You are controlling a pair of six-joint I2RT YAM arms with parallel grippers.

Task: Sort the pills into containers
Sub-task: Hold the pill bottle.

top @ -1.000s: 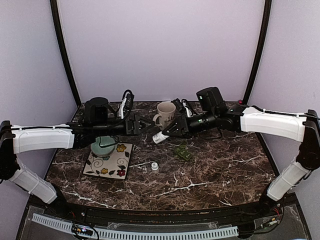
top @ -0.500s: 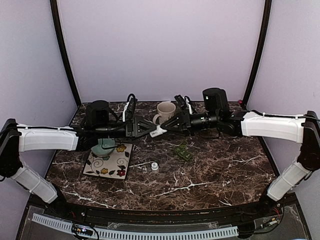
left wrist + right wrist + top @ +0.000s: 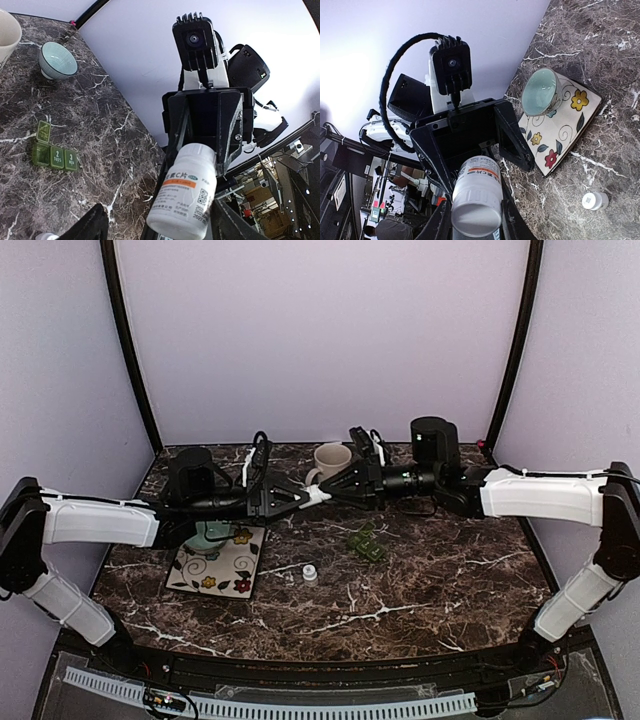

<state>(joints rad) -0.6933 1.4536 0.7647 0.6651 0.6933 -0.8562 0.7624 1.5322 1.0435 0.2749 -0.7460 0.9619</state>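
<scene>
I am gripping a white pill bottle (image 3: 183, 192) in my right gripper (image 3: 333, 490), jaws pinched on one end. It is hanging nearly level in the air, its long axis pointing straight into my left gripper (image 3: 160, 222). That one is closing, a finger (image 3: 95, 225) on either side of the bottle, neither touching it. The green pill box (image 3: 365, 543) is lying on the table (image 3: 450, 580) below my right gripper, its strip running slantwise, and the end lid (image 3: 44, 132) nearest my fingers is standing open.
</scene>
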